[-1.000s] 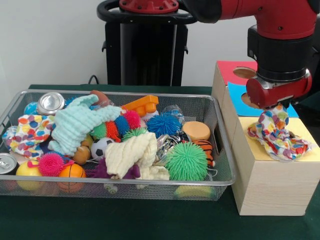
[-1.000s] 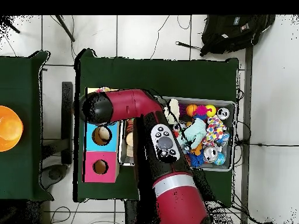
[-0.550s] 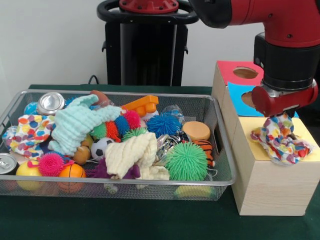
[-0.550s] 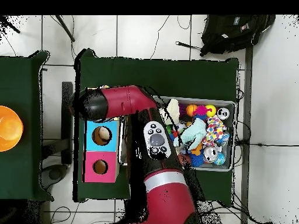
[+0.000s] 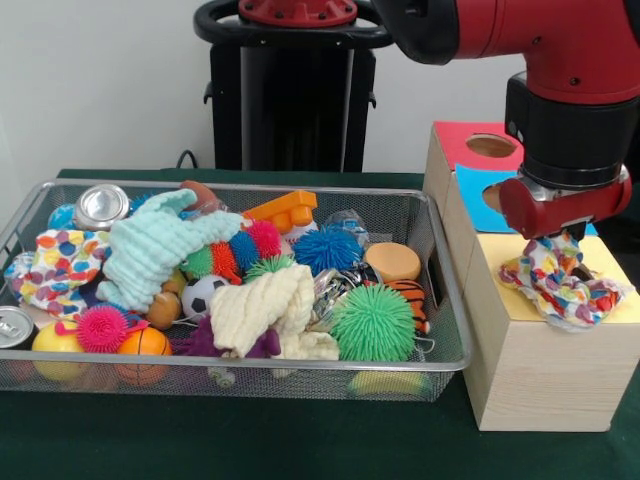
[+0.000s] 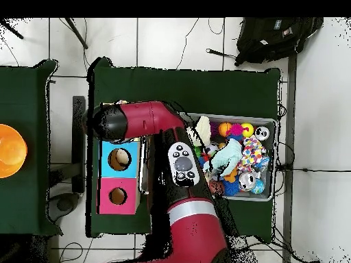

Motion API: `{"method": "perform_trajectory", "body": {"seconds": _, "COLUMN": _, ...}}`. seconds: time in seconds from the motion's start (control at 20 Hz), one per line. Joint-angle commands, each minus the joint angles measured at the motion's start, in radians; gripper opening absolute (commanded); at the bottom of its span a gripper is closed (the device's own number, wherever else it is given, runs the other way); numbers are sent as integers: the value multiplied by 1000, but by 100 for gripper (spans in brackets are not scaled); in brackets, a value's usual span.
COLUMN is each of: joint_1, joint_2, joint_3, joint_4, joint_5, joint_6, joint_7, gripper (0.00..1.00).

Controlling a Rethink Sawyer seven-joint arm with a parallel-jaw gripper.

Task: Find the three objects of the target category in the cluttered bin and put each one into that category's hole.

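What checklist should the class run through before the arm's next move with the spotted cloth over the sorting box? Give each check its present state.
1. Polka-dot cloth has left the wire bin: ok.
2. Cloth lies on the yellow section of the wooden box: ok.
3. Cloth has gone through the yellow hole: not ok, it is bunched on top.
4. Gripper open or shut on the cloth: shut.
5. Blue and red sections are free of stray items: ok.
6. More cloths are left in the bin, such as the cream one: ok.
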Motion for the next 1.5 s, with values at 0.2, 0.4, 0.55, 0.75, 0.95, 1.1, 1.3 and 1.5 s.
{"method": "perform_trajectory", "body": {"seconds": 0.2, "joint_1": -63, "joint_2": 11, "joint_3": 13, "joint_4": 145, "joint_5": 9, "joint_6": -125, "joint_7": 149, "gripper": 0}}
{"method": "perform_trajectory", "body": {"seconds": 0.4, "joint_1": -65, "joint_2": 27, "joint_3": 23, "joint_4": 167, "joint_5": -2, "joint_6": -213, "joint_7": 162, "gripper": 0}}
{"method": "perform_trajectory", "body": {"seconds": 0.55, "joint_1": -57, "joint_2": 34, "joint_3": 18, "joint_4": 174, "joint_5": 0, "joint_6": -247, "joint_7": 173, "gripper": 0}}
{"method": "perform_trajectory", "body": {"seconds": 0.75, "joint_1": -39, "joint_2": -29, "joint_3": -8, "joint_4": 210, "joint_5": 20, "joint_6": -184, "joint_7": 178, "gripper": 0}}
{"method": "perform_trajectory", "body": {"seconds": 0.95, "joint_1": -51, "joint_2": -117, "joint_3": -20, "joint_4": 270, "joint_5": 37, "joint_6": -114, "joint_7": 164, "gripper": 0}}
{"method": "perform_trajectory", "body": {"seconds": 1.1, "joint_1": -59, "joint_2": -129, "joint_3": -20, "joint_4": 284, "joint_5": 52, "joint_6": -113, "joint_7": 175, "gripper": 100}}
{"method": "perform_trajectory", "body": {"seconds": 1.3, "joint_1": -51, "joint_2": -165, "joint_3": -26, "joint_4": 292, "joint_5": 66, "joint_6": -68, "joint_7": 164, "gripper": 100}}
{"method": "perform_trajectory", "body": {"seconds": 1.5, "joint_1": -43, "joint_2": -209, "joint_3": -32, "joint_4": 300, "joint_5": 85, "joint_6": -24, "joint_7": 162, "gripper": 100}}
